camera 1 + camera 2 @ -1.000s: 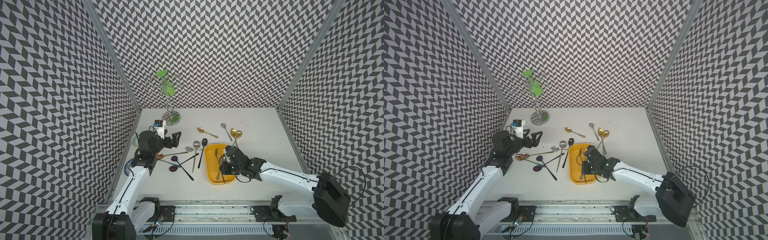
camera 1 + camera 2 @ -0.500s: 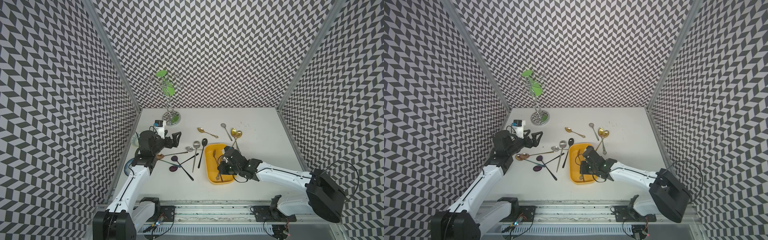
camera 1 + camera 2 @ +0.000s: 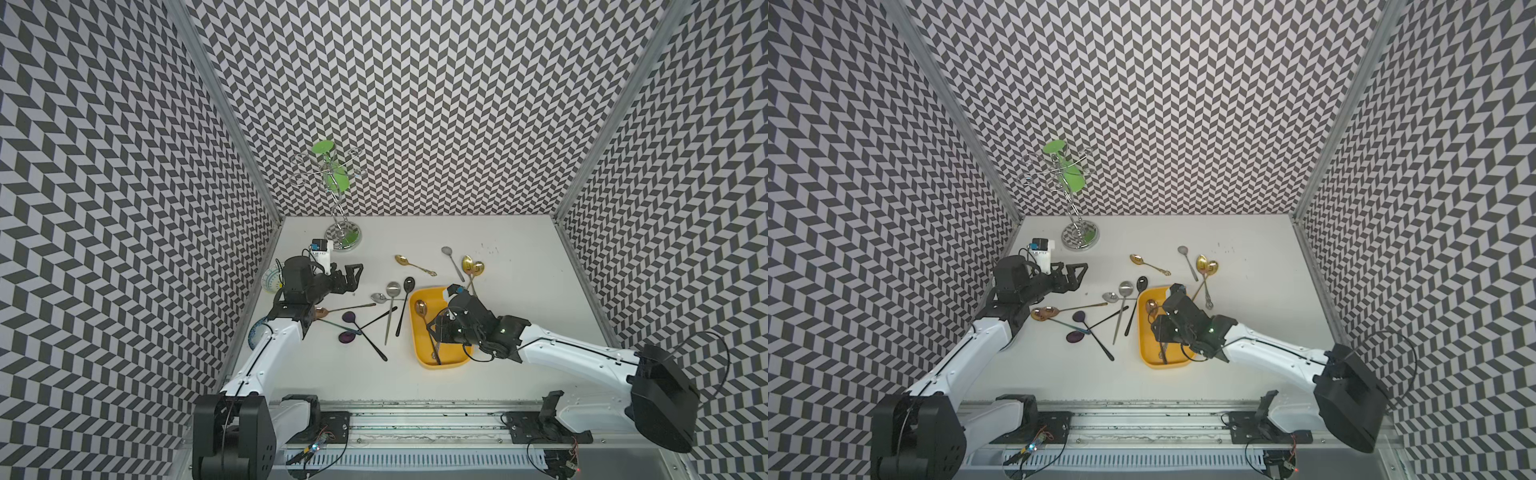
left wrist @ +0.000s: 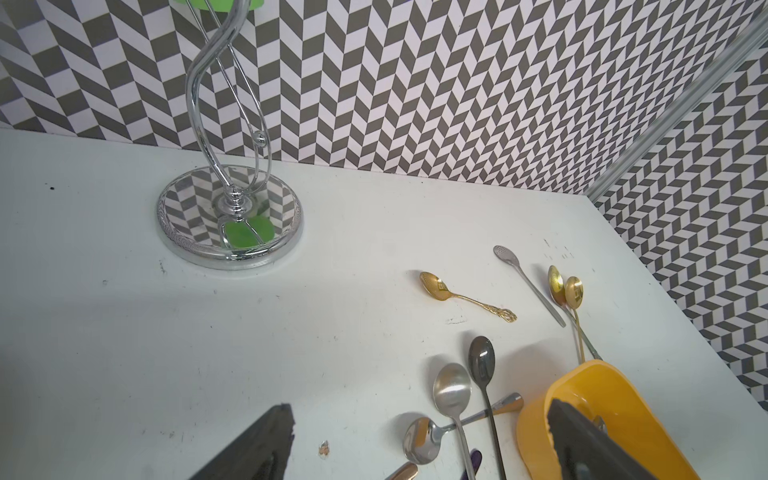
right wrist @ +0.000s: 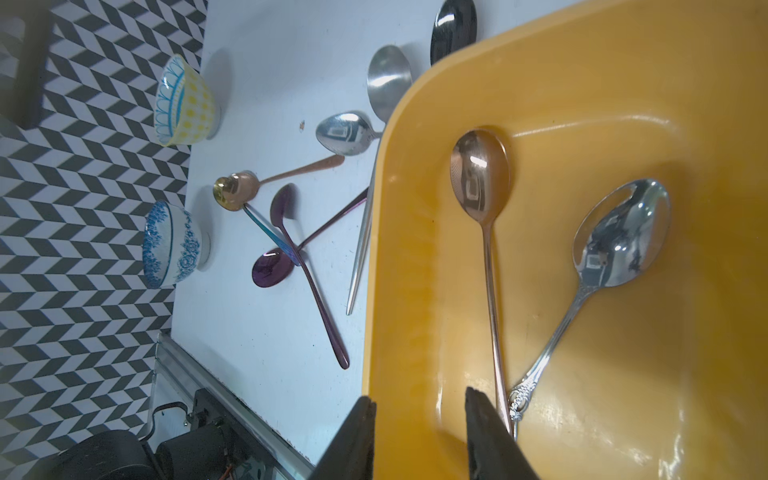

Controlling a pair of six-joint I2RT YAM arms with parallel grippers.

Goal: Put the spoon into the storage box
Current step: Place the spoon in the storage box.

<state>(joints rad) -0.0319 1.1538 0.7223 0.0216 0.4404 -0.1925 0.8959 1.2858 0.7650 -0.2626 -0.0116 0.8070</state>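
The right gripper [image 5: 417,397] is seen with its jaws parted to a moderate gap and nothing clamped between them; only the yellow wall of the storage box [image 5: 428,291] shows through the gap. The spoon [image 5: 480,178], copper-coloured, is laid flat on the floor of the box just outside that gap. Its handle end is hidden behind one finger [image 5: 490,440], so contact cannot be judged, and its bowl is pointed away from the jaws. An ornate silver spoon [image 5: 619,237] is laid beside it, farther from the gap, with its handle end close to the same finger. Past the other finger, outside the box, loose spoons are scattered on the white table [image 5: 257,340], among them two crossed purple spoons [image 5: 272,270]. Beyond these, a yellow-and-blue bowl [image 5: 185,99] and a blue-and-white bowl [image 5: 172,245] are stood by the wall. The left gripper [image 4: 417,407] is held wide open and empty above the table, well apart from the right gripper. A dark spoon [image 4: 482,357] is laid ahead of its jaws, and a chrome stand [image 4: 230,216] is stood farther off.
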